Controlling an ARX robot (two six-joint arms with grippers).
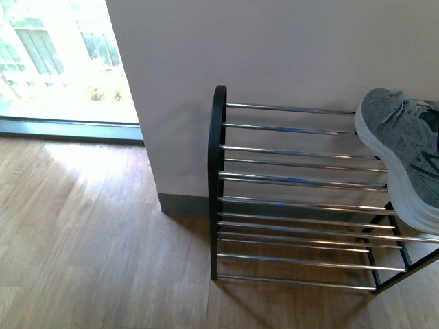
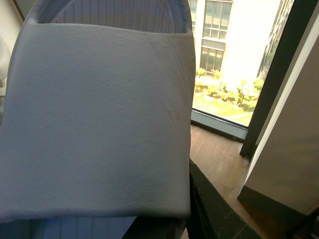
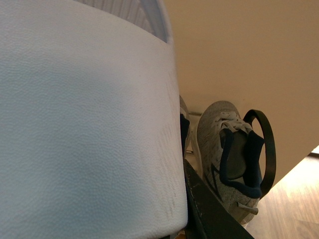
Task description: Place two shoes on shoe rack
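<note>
Currently mid-carry: each wrist view is filled by a pale blue one-piece rubber slide sandal, one by the left arm (image 2: pixel 94 119), one by the right arm (image 3: pixel 84 124). Neither end effector shows its fingers in full in any view, so I cannot tell whether they are closed on the sandals; judging by how close each sandal sits to its camera, both are probably held.

Black metal shoe rack with chrome rod shelves (image 1: pixel 218 185) stands against the wall. A grey knit lace-up sneaker with white sole (image 1: pixel 405 151) sits on the rack's top tier at its right end. Right wrist view shows that sneaker (image 3: pixel 227 154) beside the rack's arched side, with the right sandal near it. Left sandal is away from the rack, with the window in the background.

Top-tier rods to the left of the sneaker look free. Next move, as I judge it: bring each sandal over those rods, sole flat across several rods, clear of the sneaker, then release.
</note>
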